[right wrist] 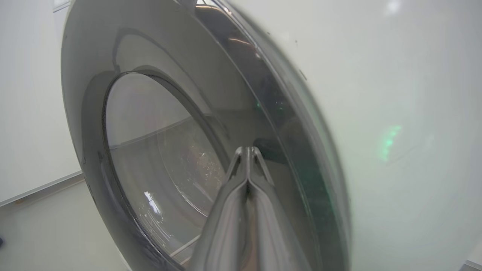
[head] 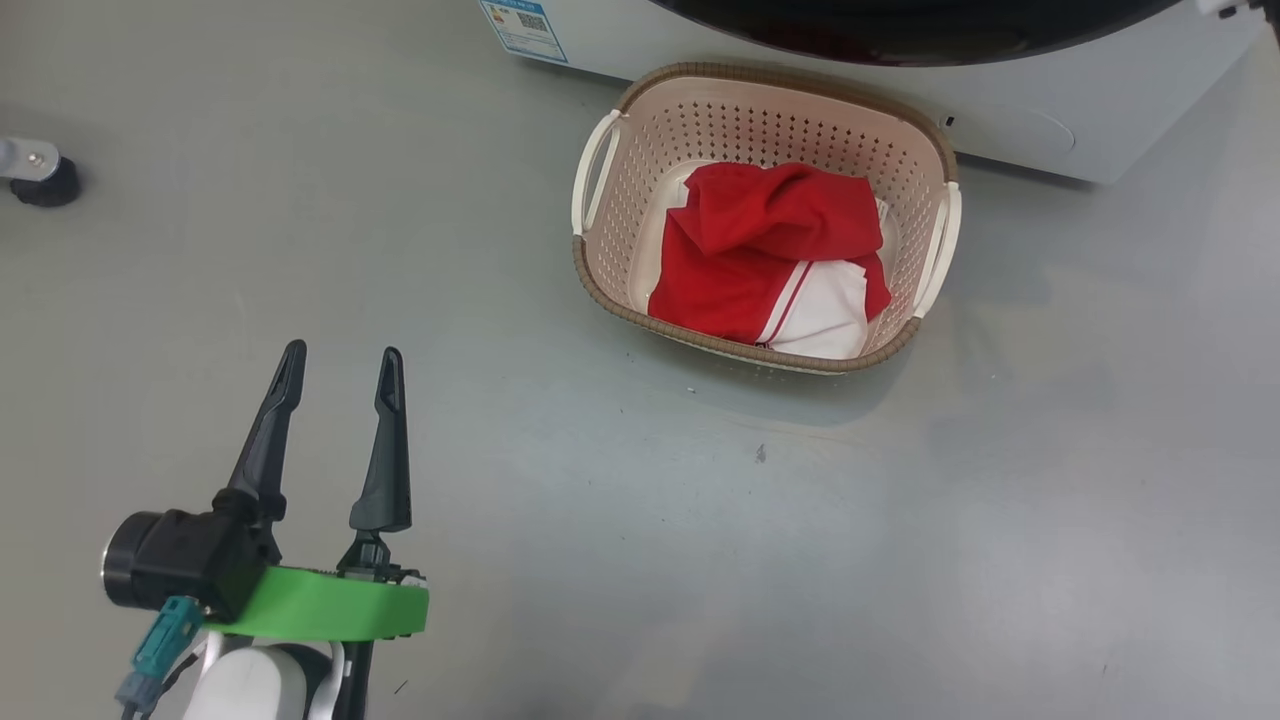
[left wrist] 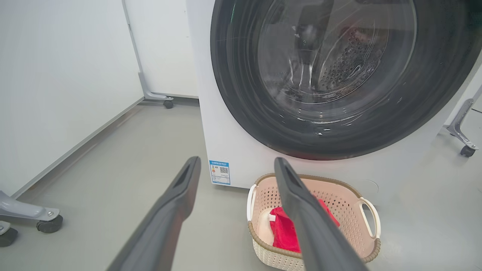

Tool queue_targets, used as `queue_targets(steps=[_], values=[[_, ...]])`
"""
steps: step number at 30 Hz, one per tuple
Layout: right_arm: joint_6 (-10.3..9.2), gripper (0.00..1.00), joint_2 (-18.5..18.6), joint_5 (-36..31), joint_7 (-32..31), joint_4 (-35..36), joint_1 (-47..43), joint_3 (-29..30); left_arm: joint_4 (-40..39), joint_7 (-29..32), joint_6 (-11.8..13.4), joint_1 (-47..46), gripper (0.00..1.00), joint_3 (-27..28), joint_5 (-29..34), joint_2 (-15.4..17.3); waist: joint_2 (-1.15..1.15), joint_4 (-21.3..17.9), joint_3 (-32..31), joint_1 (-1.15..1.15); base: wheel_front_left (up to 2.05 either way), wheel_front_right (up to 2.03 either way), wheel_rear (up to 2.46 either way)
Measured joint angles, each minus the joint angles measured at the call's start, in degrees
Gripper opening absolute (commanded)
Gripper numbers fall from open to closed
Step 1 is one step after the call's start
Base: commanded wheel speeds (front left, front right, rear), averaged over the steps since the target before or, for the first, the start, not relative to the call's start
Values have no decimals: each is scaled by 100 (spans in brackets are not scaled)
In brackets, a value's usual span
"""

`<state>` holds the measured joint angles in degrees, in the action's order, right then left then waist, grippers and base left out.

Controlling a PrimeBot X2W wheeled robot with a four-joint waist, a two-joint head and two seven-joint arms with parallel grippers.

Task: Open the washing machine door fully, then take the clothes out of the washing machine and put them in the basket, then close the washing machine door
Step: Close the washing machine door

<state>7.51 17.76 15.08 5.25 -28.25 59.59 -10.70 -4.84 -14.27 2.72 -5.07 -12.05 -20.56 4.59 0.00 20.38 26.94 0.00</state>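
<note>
Two-fingered left pincer (head: 342, 355) spread over floor (head: 700, 550), right pincer (right wrist: 246, 149) closed at washing machine door (right wrist: 158, 158)

Red-and-white clothes (head: 770, 245) lie in the cream basket (head: 640, 150) before the washing machine (left wrist: 226, 146), whose black-ringed door (left wrist: 237, 94) covers its opening.

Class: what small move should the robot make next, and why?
Probably press the shut right end effector on the washing machine door to latch it. The clothes already lie in the basket, the tips sit at the door's black ring, and I cannot tell if it has latched.
</note>
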Motion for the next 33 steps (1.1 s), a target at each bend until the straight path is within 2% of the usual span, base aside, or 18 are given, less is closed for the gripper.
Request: queue_targets(steps=[13, 19, 27, 33], values=[[68, 0, 69, 181, 190, -386, 335, 140, 115, -2, -34, -156, 100, -2, 82, -40, 0, 94, 83, 0, 0, 0, 0], [38, 0, 32, 315, 425, -550, 333, -63, 186, -2, -51, -220, 100, 49, 157, -52, 0, 50, -5, 0, 0, 0, 0], [-2, 0, -341, 577, 771, -557, -124, -584, 280, -18, -102, -231, 100, 65, 221, -49, 0, -113, -215, 0, 0, 0, 0], [-2, 0, -672, 749, 881, -549, -689, -632, 348, -18, -133, -231, 100, 118, 263, 24, 0, -333, -399, 0, 0, 0, 0]])
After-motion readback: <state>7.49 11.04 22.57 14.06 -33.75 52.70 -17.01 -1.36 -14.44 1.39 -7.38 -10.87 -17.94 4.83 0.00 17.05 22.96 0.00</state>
